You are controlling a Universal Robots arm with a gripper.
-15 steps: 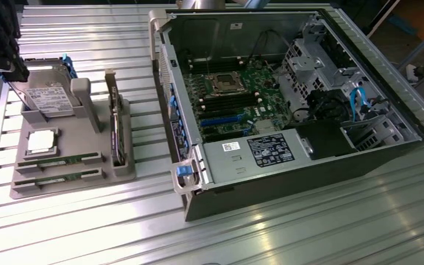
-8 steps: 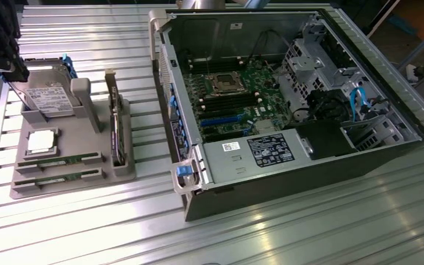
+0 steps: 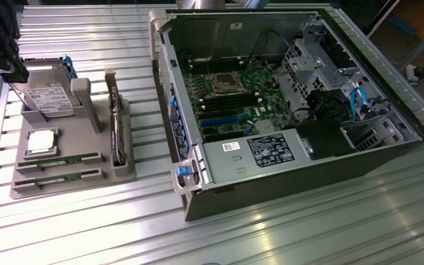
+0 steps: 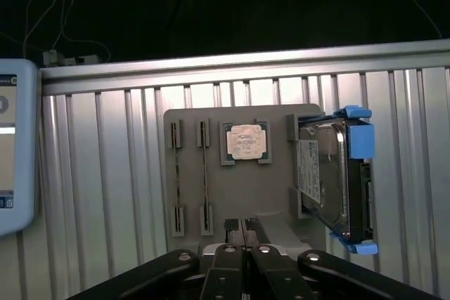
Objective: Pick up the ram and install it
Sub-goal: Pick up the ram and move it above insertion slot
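Two ram sticks, thin green boards, lie in slots at the front of a grey holder tray (image 3: 123, 171): one (image 3: 59, 160) just behind the other (image 3: 57, 179). In the wrist view they appear edge-on, side by side (image 4: 176, 180) (image 4: 205, 177). My gripper (image 3: 13, 72) hangs at the exterior view's far left, above the tray's back end by the hard drive, well away from both sticks. Its black fingertips (image 4: 235, 233) are pressed together, shut, with nothing between them. The open computer case (image 3: 286, 182) lies on its side to the right, its motherboard's memory slots (image 3: 231, 102) showing.
The tray also carries a silver CPU (image 3: 41, 141) (image 4: 245, 142), a hard drive in a blue bracket (image 3: 50, 99) (image 4: 330, 180) and an upright dark expansion card (image 3: 115, 127). A pale-framed screen (image 4: 14, 145) stands beside the ribbed metal table (image 3: 271, 232).
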